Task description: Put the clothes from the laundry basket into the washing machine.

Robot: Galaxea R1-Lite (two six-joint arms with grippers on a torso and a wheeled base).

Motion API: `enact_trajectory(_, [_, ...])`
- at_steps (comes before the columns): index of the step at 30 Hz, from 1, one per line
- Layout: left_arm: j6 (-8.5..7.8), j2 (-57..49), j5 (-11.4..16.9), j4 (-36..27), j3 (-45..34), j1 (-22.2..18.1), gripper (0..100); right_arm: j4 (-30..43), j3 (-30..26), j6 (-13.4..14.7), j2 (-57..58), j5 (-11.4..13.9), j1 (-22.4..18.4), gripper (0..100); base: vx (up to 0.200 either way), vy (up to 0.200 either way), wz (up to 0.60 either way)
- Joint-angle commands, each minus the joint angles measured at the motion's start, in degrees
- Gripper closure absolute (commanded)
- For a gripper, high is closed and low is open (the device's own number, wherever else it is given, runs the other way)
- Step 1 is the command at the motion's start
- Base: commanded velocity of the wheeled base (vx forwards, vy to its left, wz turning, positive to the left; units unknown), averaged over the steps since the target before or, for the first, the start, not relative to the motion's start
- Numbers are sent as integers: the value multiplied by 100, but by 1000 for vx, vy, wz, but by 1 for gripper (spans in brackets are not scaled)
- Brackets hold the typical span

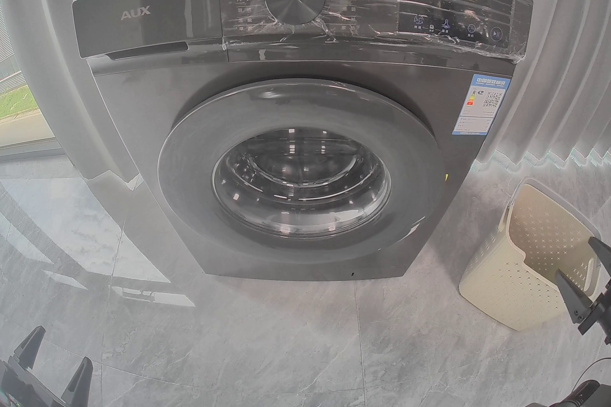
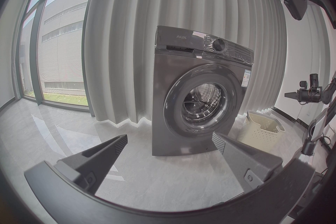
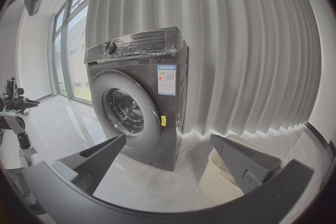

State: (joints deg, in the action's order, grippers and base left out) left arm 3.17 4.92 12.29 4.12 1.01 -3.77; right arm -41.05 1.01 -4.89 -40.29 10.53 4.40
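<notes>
Left gripper (image 2: 169, 137), right gripper (image 3: 168, 137): dark grey wedge-shaped jaws, ribbed inner pads (image 2: 218, 141), one screw (image 2: 249, 177) at each base.

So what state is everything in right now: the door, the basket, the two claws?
Washing machine door: closed.
Laundry basket: upright on the floor, no clothes visible inside.
Left gripper: open, empty.
Right gripper: open, empty.
Control panel: wrapped in plastic film.

The shut door (image 1: 300, 182) seals the washing machine (image 1: 140, 96); the laundry basket (image 1: 503, 287) beside it stands open-topped.
</notes>
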Motion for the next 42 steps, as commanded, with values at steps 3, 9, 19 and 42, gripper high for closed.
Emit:
enact_trajectory(3, [-1, 8, 2, 1, -101, -10, 0, 1108, -101, -47, 1964, 160, -431, 0, 0, 0, 0])
enact_trajectory(9, [-9, 0, -16, 1, -101, -1, 0, 3287, -101, -12, 3686, 142, -493, 0, 0, 0, 0])
enact_trajectory(19, [-9, 8, -7, 10, -101, -1, 0, 3691, -101, 331, 3976, -658, -449, 0, 0, 0, 0])
enact_trajectory(42, [-792, -27, 766, -148, -66, 359, 0, 4105, -101, 542, 3976, -1115, -449, 0, 0, 0, 0])
